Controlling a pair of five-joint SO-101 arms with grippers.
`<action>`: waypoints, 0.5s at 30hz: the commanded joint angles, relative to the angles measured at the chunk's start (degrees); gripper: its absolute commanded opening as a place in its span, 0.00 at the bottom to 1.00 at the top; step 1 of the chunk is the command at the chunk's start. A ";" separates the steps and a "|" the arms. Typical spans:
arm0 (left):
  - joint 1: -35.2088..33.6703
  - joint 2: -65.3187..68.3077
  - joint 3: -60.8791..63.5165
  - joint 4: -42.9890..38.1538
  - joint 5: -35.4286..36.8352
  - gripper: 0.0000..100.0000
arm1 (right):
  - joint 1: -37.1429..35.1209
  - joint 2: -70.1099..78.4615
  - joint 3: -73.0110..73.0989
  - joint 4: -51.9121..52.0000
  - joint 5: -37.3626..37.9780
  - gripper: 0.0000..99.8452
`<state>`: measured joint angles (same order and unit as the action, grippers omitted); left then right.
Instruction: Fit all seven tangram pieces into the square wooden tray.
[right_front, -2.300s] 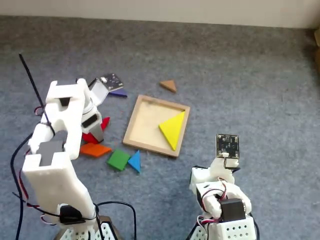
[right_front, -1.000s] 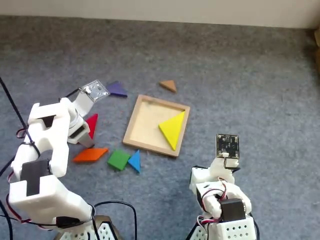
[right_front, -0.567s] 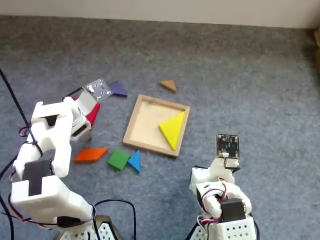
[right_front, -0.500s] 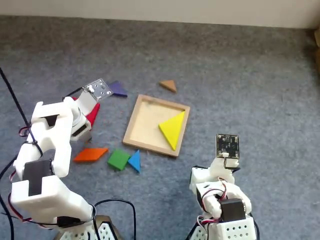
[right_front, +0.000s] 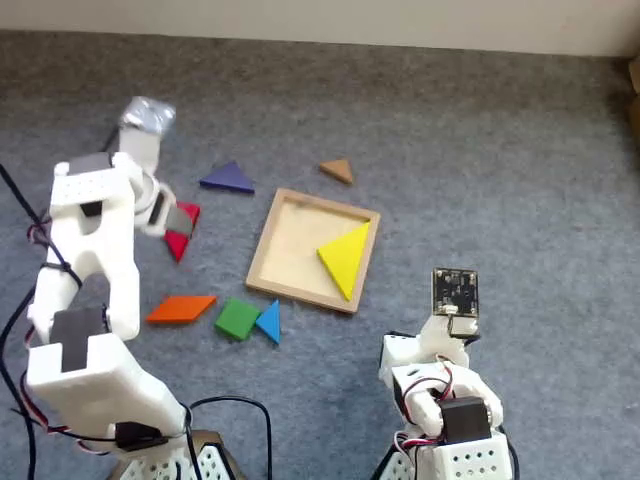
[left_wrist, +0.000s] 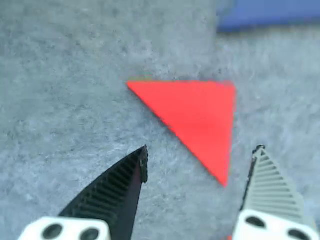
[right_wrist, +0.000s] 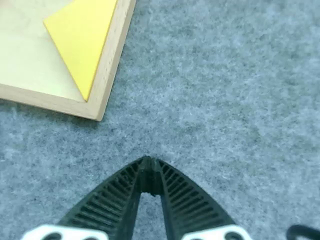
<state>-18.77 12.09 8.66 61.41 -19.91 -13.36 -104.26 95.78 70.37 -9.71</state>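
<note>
The left gripper (left_wrist: 201, 148) now sits nearer the frame's upper left, open above the red triangle (left_wrist: 200, 112); lower squarely, straddling its edges.

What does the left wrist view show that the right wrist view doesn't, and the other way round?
Left wrist: the red triangle lying flat just ahead of the open left jaws, plus an edge of the purple triangle beyond it. Right wrist: a corner of the tray with the yellow triangle inside, beyond the shut right jaws. Both: grey carpet, and jaws holding nothing.
</note>
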 joint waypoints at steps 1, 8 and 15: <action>2.24 -0.48 -7.16 2.64 10.37 0.32 | 1.10 -1.01 6.73 -1.36 0.44 0.00; 4.88 -0.40 -7.08 2.46 18.90 0.32 | 1.10 -1.01 6.73 -1.36 0.44 0.00; 5.05 8.57 -12.35 3.96 24.35 0.32 | 1.10 -1.01 6.73 -1.36 0.44 0.00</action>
<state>-14.81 16.40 2.51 63.52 1.98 -13.36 -104.26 95.78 70.37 -9.71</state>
